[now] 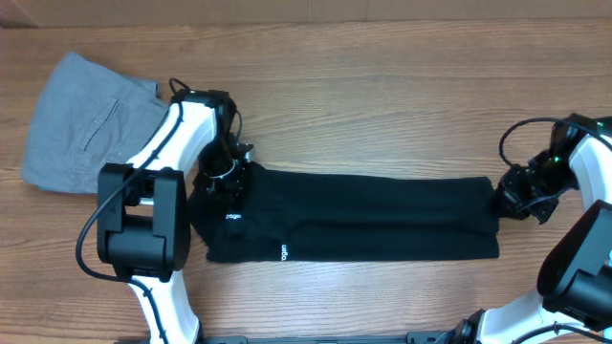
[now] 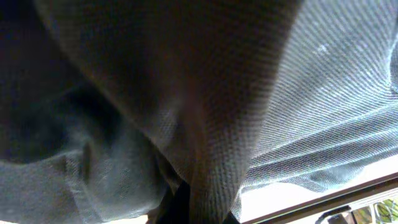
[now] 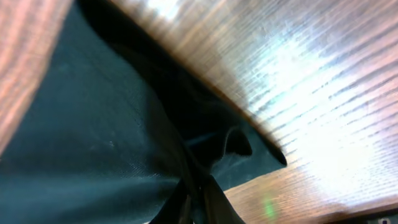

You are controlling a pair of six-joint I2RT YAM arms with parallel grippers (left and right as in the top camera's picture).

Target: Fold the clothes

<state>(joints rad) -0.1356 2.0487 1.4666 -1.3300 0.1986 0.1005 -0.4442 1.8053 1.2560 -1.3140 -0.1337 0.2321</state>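
The black garment (image 1: pixel 363 215) lies stretched in a long, flat band across the middle of the wooden surface (image 1: pixel 382 96), with small white logo prints (image 1: pixel 232 217) near its left end. The left gripper (image 1: pixel 227 175) is closed on the upper left corner of the garment, whose weave fills the left wrist view, and the right gripper (image 1: pixel 504 199) is pinched shut on its right edge. Light grey folded trousers (image 1: pixel 81 124) sit at the far left, apart from the garment.
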